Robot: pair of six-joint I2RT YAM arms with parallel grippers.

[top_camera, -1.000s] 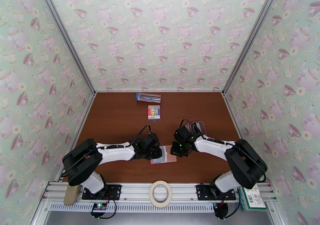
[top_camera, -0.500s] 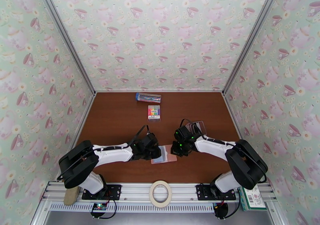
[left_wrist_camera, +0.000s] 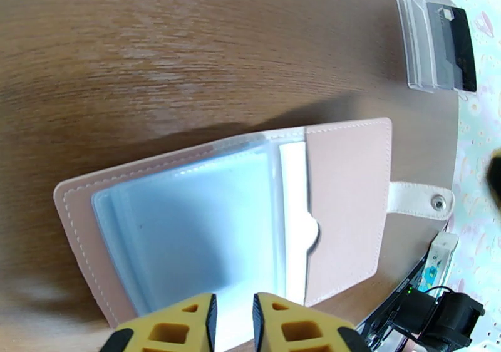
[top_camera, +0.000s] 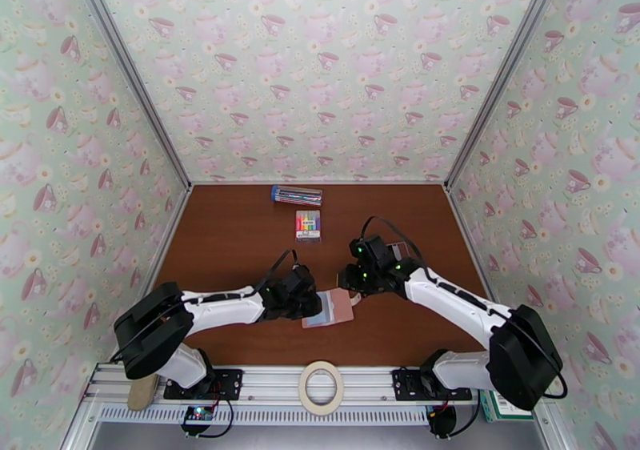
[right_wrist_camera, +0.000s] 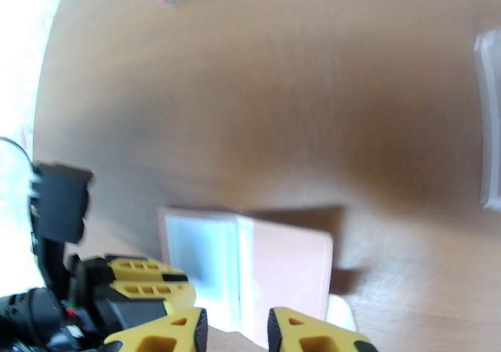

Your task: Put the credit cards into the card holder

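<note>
Card holder (left_wrist_camera: 250, 215) lies open on the table, left tool (left_wrist_camera: 233, 322) pinching its edge, right tool (right_wrist_camera: 237, 329) parted, empty.

Card holder (left_wrist_camera: 238, 215) lies open on brown table (left_wrist_camera: 156, 52), snap tab at 3 o'clock. Left gripper (left_wrist_camera: 233, 322) at 6 o'clock, yellow fingers (left_wrist_camera: 169, 331) nearly together over holder's near edge. Clear case (left_wrist_camera: 432, 46) with dark card (left_wrist_camera: 460, 49) at 1 o'clock.

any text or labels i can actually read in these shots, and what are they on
None can be read.
Green and white box at the rail's right end: print too small to read.
Marker pack: label too small.
Tag beside the card holder: colourful marks, blurred.
</note>
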